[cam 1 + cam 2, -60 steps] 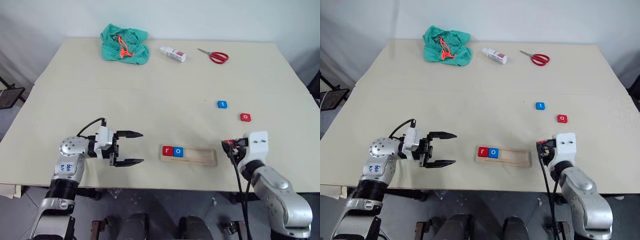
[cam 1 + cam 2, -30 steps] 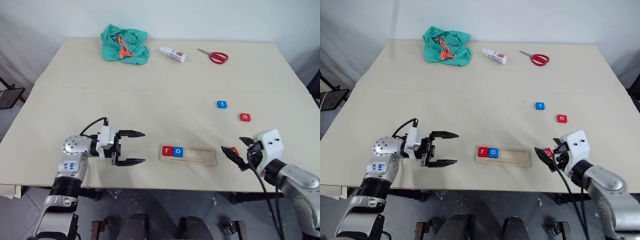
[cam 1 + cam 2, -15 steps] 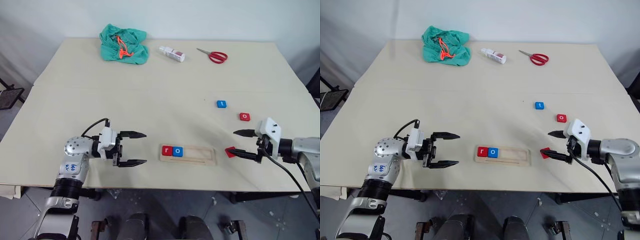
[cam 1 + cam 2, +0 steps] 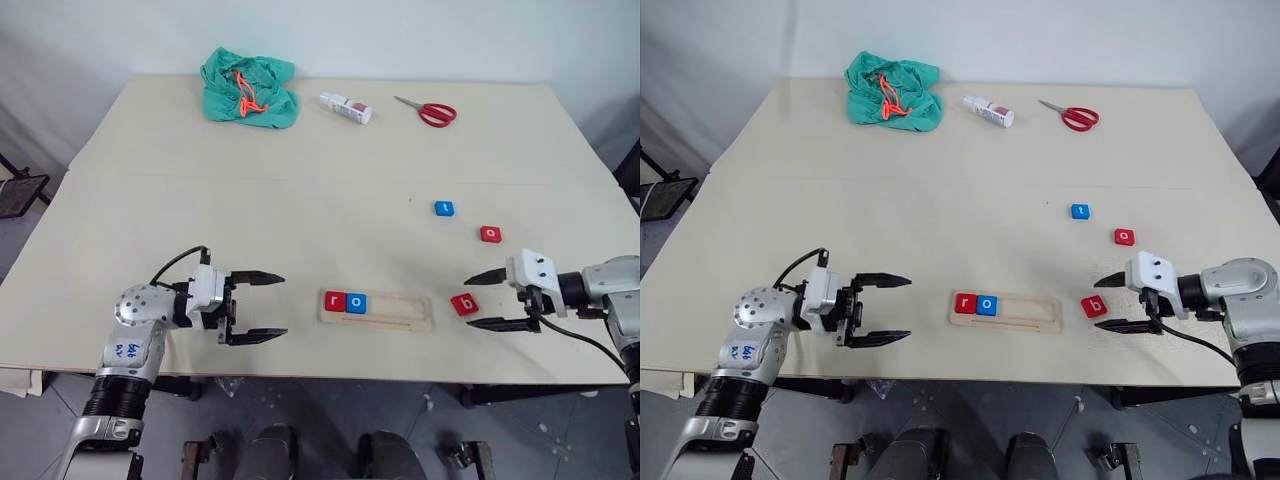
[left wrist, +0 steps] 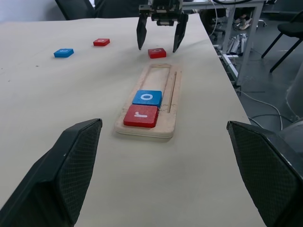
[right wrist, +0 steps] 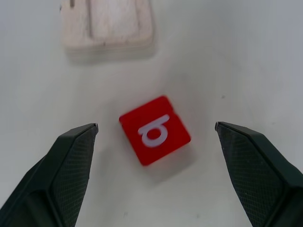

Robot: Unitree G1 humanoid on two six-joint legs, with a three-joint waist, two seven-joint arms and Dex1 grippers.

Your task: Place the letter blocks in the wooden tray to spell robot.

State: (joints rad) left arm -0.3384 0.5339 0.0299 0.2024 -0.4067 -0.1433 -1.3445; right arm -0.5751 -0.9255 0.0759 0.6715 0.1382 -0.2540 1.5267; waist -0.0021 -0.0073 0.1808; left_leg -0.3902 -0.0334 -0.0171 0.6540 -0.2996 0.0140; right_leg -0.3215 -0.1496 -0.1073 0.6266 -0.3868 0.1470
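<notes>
each arm is a chain of rounded silver-grey metal segments joined by black ribbed collars. the left arm [image 4: 140, 335] bears blue handwritten marks on its side. a white block sits at each wrist, with a thin black cable looping off it. the left gripper [image 4: 268, 306] and right gripper [image 4: 488, 300] have tapered black fingers with cross-hatched pads [image 6: 66, 165].

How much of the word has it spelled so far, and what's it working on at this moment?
Two of five letters are in: the red r and blue o sit at the left end of the wooden tray. The right gripper is open around the red b, which lies on the table beside the tray. The blue t and red o wait farther back.
</notes>
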